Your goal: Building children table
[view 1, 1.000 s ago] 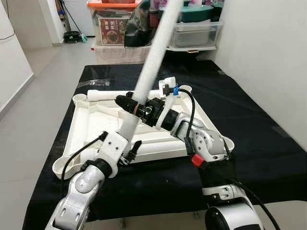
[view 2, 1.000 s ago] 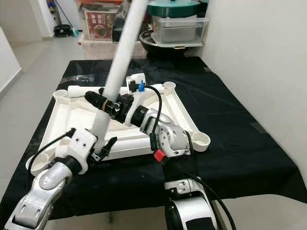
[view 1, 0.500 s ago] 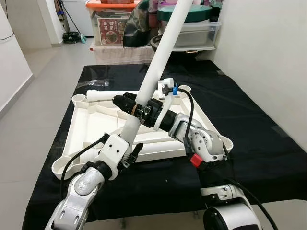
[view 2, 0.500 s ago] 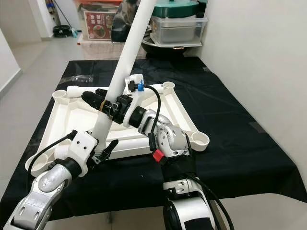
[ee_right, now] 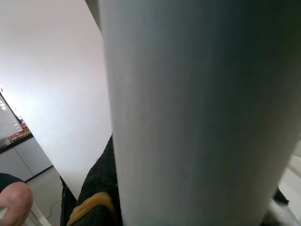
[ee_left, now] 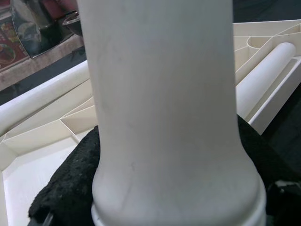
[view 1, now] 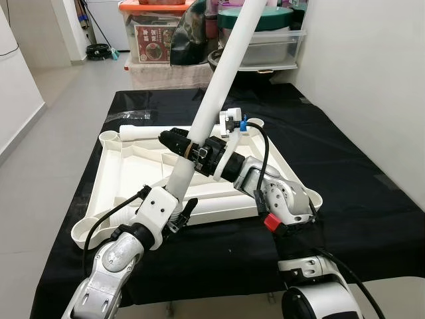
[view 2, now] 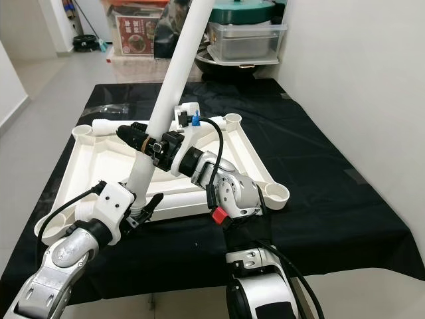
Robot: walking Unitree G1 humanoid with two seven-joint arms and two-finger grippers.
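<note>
Table leg (view 1: 219, 86), long white tube, was held up over the upturned white tabletop (view 1: 126, 173) on the black cloth (view 1: 358, 199), leaning toward 1 o'clock. Left gripper (view 1: 178, 207) at 7 o'clock was clenched on the leg's lower end, probably carrying the weight and steering the foot toward a socket. Right gripper (view 1: 178, 141), just above it toward 12, was clamped across the tube from the right, likely steadying the tilt. Second leg (view 1: 143, 131) lay along the far rim of the tabletop at 11 o'clock, another tube (view 1: 219, 203) along the near rim at 5. Corner socket (view 1: 317, 198) at 3 o'clock looked open. Storage boxes (view 1: 265, 40) at 12. Leg's top was cut off by the frame; its bottom end and target socket were hidden behind the left wrist. Wrist views too close to read.
</note>
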